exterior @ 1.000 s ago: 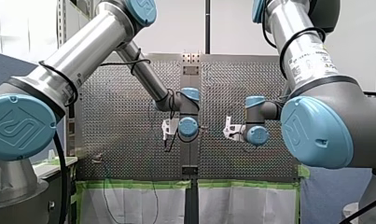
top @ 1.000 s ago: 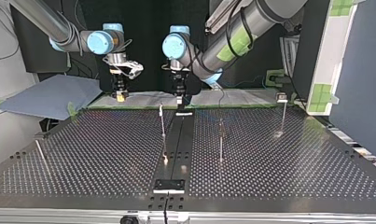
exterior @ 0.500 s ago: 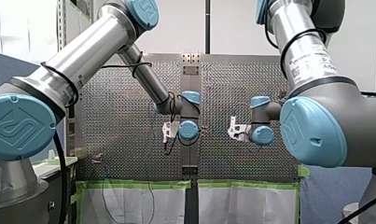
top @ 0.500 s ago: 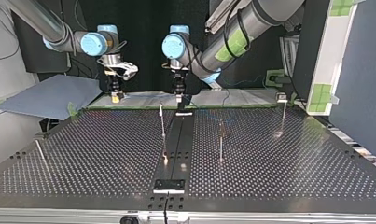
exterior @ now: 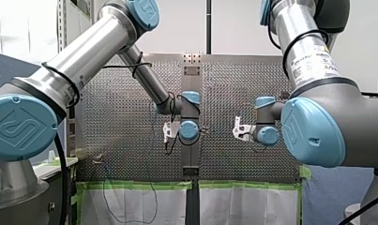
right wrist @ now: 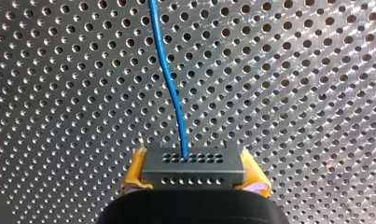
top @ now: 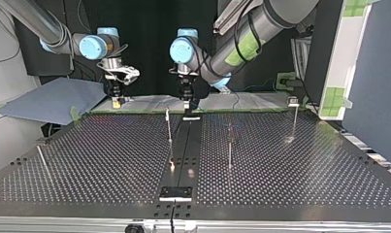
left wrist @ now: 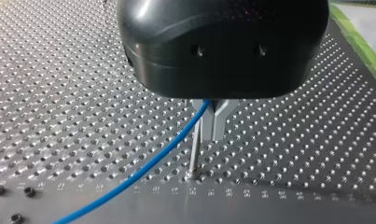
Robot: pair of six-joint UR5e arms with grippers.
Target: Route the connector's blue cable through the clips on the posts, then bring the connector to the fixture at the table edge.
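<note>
Small dark connector [right wrist: 192, 167], a block with rows of holes: light by the look of it, rigid, safe to squeeze by its two short ends. Trails a thin blue cable [right wrist: 174, 93] out of its holed face, limp yet a little springy, judged likely to kink if bent hard at the root and to slip through smooth metal unless pinched firmly. Best taken a short way back from the block, never at the joint. Sits clamped in the right claw [right wrist: 192, 173], yellow pads [right wrist: 135, 175] narrowed onto both ends, clear above the perforated table [right wrist: 293, 93]. By the top view, near the table's edge on the arms' side, toward that view's left corner. Further along, the same cable pinched in the left claw [left wrist: 212, 133]: metal fingers [left wrist: 221, 119] drawn together to a narrow V, nothing but the blue line between them. From there, slack and low across the table. Hangs just beside the top of a thin post [left wrist: 193, 156]. Touching it or not, impossible to tell, likewise whether a clip sits there. Over the arms' end of the dark middle strip [top: 186, 145] in the top view. Other posts [top: 229, 145] well apart across the table. Fixture [top: 175, 192] at the opposite edge, at the strip's other end, well apart from both claws.
</note>
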